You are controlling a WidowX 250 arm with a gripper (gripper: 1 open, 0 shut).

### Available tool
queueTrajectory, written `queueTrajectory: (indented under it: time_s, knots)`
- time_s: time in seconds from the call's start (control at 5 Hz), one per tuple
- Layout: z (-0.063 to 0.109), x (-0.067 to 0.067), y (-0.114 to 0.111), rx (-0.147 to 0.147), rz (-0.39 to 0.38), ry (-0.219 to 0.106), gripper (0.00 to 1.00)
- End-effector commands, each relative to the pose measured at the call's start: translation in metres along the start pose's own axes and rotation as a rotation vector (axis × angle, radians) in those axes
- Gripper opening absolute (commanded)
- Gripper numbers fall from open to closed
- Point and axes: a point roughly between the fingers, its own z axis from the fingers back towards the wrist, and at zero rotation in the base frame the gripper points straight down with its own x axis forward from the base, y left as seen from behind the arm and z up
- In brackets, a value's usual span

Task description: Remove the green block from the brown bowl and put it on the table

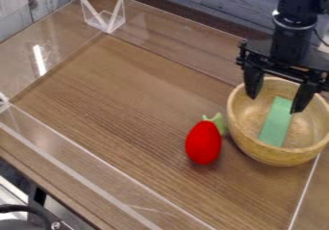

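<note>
Below the wide-spread fingers, nearer the camera, the block lies in the bowl. Descending off-centre, a fingertip could strike the near wall and tip the bowl; beyond, under the fingers, the far rim could catch one, leaving the block ungripped.

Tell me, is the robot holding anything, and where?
No, nothing is held. The end effector is open, and the green block lies in the bowl.
</note>
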Motion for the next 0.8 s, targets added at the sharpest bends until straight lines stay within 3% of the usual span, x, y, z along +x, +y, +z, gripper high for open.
queueTrajectory:
  time_s: [0.0, 0.6]
  knots:
    - [0.0081, 0.0072, -0.0004, -0.011, 0.017, -0.069, 1.0]
    - [0.016, 0.0108, -0.0031, -0.033, 0.024, -0.156, 1.0]
